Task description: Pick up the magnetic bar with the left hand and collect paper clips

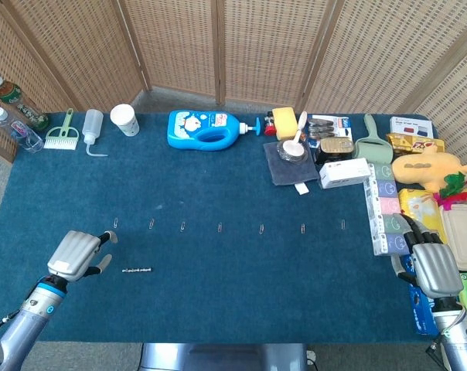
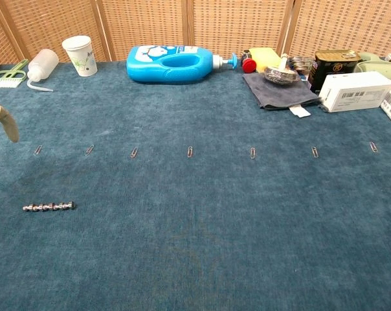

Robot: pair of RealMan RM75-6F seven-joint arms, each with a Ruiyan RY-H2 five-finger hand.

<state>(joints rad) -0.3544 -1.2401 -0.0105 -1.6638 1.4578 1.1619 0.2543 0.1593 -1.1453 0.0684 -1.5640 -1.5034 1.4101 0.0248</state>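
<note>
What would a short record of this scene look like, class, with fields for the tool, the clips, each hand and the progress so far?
tool: magnetic bar lying flat on the blue cloth, untouched
clips: seven paper clips in a row across the cloth, beyond the bar
left hand: left hand open, just left of the bar, holding nothing
right hand: right hand at the right edge beside boxes, holding nothing; fingers unclear
progress: bar not yet picked up, no clip collected

**A staged test table, not a lived-in room**

Woven rattan screens (image 1: 241, 46) are closing off the far side, a blue cloth-covered table (image 1: 233, 294) is filling the floor space, and unrelated household goods are crowding its far and right edges: detergent bottle (image 1: 206, 128), paper cup (image 1: 125, 119), plush toy (image 1: 431, 166).
</note>
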